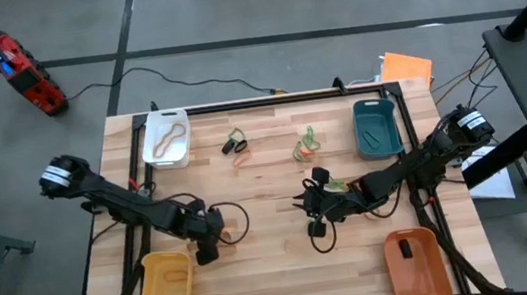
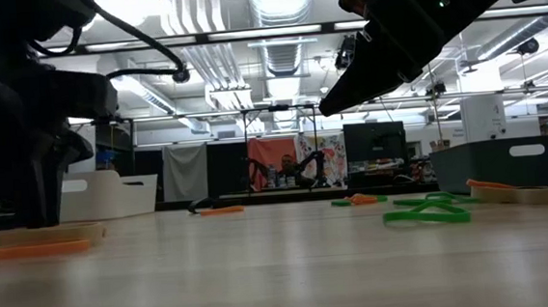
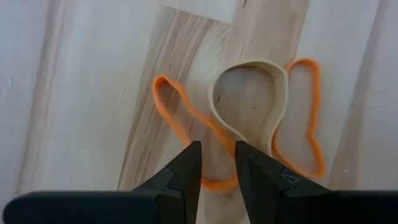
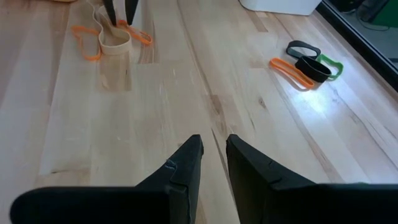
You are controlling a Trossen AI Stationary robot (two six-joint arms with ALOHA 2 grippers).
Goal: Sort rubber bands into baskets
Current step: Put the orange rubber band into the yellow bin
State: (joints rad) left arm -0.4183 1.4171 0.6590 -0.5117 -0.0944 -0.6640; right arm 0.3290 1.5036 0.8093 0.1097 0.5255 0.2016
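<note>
Table (image 1: 278, 267) has four baskets: white (image 1: 167, 151) at 11 o'clock holding a tan band, teal (image 1: 377, 128) at 1, orange (image 1: 418, 267) at 5, yellow (image 1: 166, 292) at 7. Left gripper (image 3: 217, 163) is low at 8 o'clock, fingers a narrow gap apart, nothing held, over the tan band (image 3: 249, 99) lying across an orange band (image 3: 186, 115). Right gripper (image 4: 213, 155) hangs mid-table, nearly closed, empty. More bands (image 1: 235, 145) sit at 12. Step looks like pick-up; next move calls for pinching only the tan loop.
</note>
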